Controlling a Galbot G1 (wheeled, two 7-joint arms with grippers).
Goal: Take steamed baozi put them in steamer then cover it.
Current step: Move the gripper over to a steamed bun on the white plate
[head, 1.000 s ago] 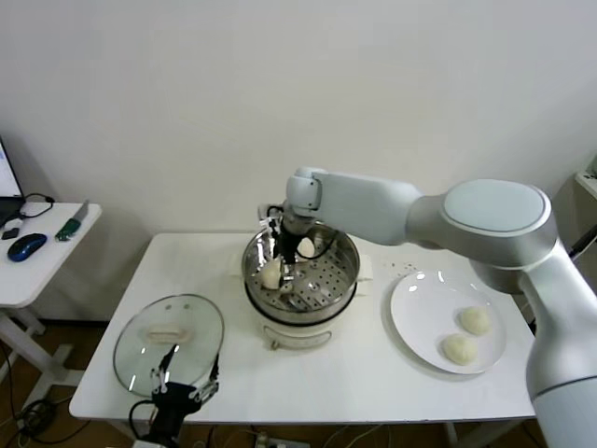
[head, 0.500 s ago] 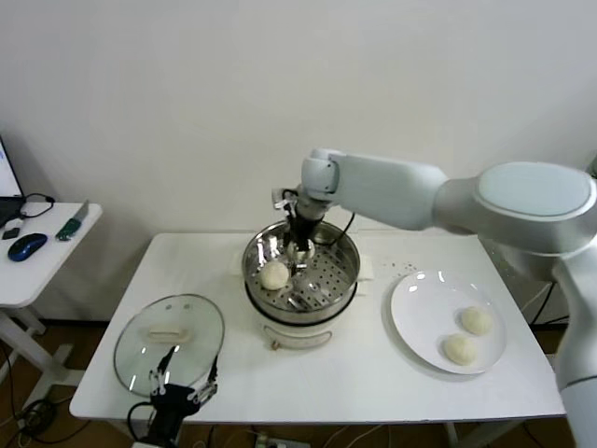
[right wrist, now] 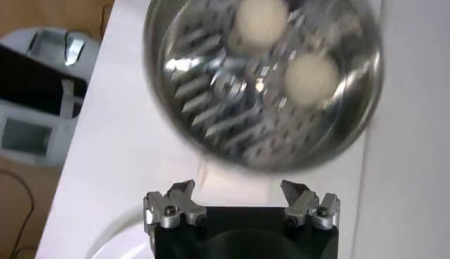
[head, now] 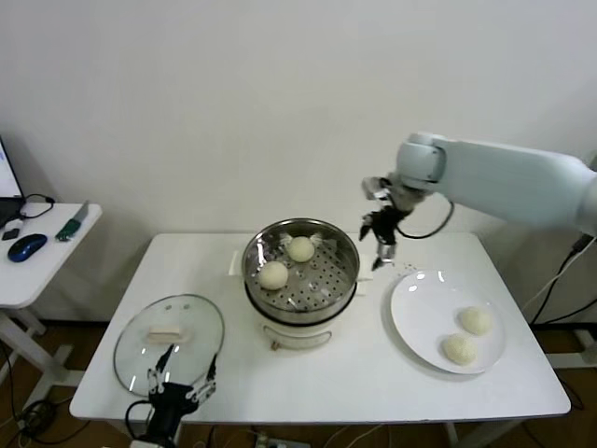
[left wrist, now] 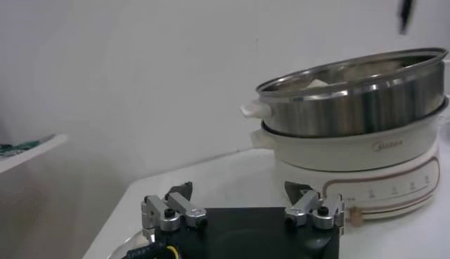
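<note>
The steel steamer (head: 350,264) stands on its white pot base mid-table and holds two cream baozi, one (head: 300,248) at the back and one (head: 273,275) at the left. Both show in the right wrist view (right wrist: 261,20) (right wrist: 311,78). Two more baozi (head: 475,320) (head: 459,349) lie on the white plate (head: 420,308). My right gripper (head: 382,241) is open and empty, in the air between the steamer and the plate. The glass cover (head: 169,343) lies flat on the table at front left. My left gripper (head: 177,390) is open and empty, low at the front edge by the cover.
A side table (head: 37,266) at the far left holds a mouse and small items. The steamer's rim (left wrist: 351,70) and pot base (left wrist: 358,151) show in the left wrist view. A wall stands close behind the table.
My right gripper let go of a baozi in the steamer, rose out and swung right toward the plate. The second baozi now lies at the steamer's back. The left arm stayed still.
</note>
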